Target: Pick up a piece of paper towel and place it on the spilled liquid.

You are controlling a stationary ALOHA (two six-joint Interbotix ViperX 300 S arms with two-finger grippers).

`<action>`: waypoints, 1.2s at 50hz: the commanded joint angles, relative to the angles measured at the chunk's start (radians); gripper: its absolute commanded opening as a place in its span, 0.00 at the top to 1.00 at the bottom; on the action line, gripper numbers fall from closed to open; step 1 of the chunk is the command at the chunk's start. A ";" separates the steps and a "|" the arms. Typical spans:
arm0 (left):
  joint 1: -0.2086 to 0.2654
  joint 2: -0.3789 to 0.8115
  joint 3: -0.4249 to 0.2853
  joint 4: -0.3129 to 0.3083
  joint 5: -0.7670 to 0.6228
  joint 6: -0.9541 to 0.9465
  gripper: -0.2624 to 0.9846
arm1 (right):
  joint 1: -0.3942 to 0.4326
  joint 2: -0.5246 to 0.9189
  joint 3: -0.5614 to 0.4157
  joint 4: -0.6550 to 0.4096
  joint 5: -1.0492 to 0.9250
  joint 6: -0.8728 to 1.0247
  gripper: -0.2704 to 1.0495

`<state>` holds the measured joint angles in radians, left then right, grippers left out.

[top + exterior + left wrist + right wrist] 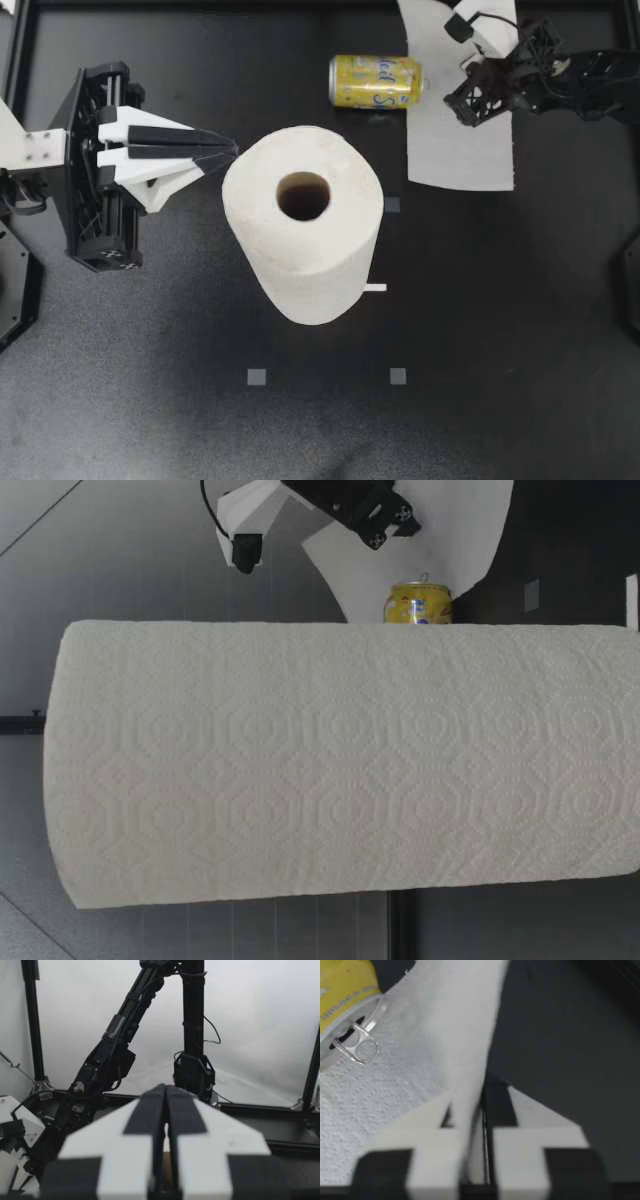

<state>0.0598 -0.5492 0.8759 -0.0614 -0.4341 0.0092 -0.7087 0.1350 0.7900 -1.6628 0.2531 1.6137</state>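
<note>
Right gripper (462,100): fingers slightly open around a sheet of paper towel (462,155), just beside the pull-tab end of a yellow can (375,80). Right wrist view confirms it: the sheet (415,1080) runs up from between the two slightly open fingers of the right gripper (482,1097), with the can (342,982) ahead and to one side, tab end against the sheet. Low view: right gripper (372,518) is above the can (418,604), and the sheet (445,540) lies behind the can on the table (500,350). The can lies on its side. A roll (303,225) of paper towel stands upright near the can. Left gripper (230,151): fingers together, holding nothing, well apart from the can, tips just beside the roll; left wrist view shows the left gripper (165,1091) pressed closed.
</note>
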 commanded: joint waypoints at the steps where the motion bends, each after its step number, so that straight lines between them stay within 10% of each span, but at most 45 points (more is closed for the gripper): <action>1: -0.002 -0.011 -0.009 0.002 -0.005 0.003 0.72 | -0.008 -0.012 -0.020 0.003 0.006 -0.002 0.52; 10: -0.002 -0.011 -0.009 0.000 -0.005 0.005 0.72 | -0.003 -0.012 -0.020 0.015 0.072 -0.006 0.24; 35: -0.002 -0.017 0.000 0.002 -0.005 0.003 0.72 | 0.063 -0.041 -0.020 0.066 0.272 -0.044 0.25; 60: -0.002 -0.041 0.025 0.002 -0.003 0.000 0.72 | 0.359 -0.365 0.014 0.620 0.617 -0.566 0.25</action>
<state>0.0598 -0.5814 0.9097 -0.0629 -0.4326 0.0107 -0.3958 -0.1749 0.8084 -1.1075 0.8038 1.0799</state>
